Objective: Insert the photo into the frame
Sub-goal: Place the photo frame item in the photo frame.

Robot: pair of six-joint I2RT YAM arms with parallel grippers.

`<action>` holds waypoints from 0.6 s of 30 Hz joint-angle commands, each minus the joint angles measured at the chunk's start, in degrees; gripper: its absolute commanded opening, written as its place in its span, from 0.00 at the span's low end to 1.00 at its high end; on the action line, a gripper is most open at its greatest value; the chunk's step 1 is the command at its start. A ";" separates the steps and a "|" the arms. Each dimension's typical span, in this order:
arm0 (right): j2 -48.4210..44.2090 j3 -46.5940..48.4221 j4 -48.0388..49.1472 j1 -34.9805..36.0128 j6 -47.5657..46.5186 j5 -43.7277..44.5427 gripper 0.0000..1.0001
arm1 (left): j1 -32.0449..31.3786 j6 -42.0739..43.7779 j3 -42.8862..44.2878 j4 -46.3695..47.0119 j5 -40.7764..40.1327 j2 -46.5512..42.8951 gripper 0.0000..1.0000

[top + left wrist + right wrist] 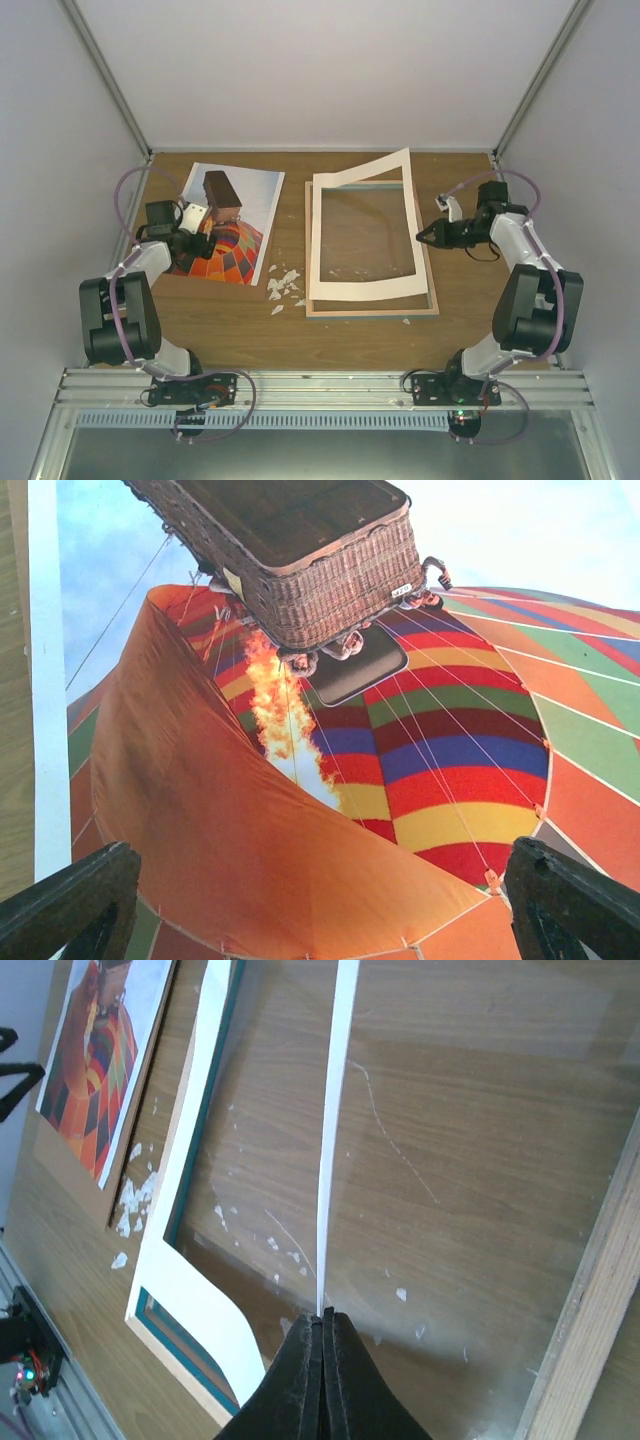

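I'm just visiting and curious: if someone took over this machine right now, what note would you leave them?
Left gripper: open, over the balloon photo, which lies flat at the left of the table.
Right gripper: shut on the right edge of the cream mat, tilting it up off the frame.
Done: mat partly lifted.
Left: move the mat aside, lay the photo in the frame.

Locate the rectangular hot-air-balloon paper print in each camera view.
Top external: rectangular hot-air-balloon paper print, left of centre, upper half.
Left wrist: fills nearly the whole picture.
Right wrist: top-left corner, beyond the cream mat sheet.
Shared landmark: white paper scraps between print and mat, in top and right wrist views only.
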 commanded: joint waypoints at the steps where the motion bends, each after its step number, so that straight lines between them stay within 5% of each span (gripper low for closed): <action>1: -0.08 1.72 -5.75 -0.55 -6.67 1.63 0.01 | -0.60 -0.50 0.68 1.47 0.71 -2.02 0.99; 18: 6.35 3.85 -8.76 -1.41 -9.33 0.21 0.01 | -0.96 -0.63 0.43 2.41 0.50 -1.57 0.99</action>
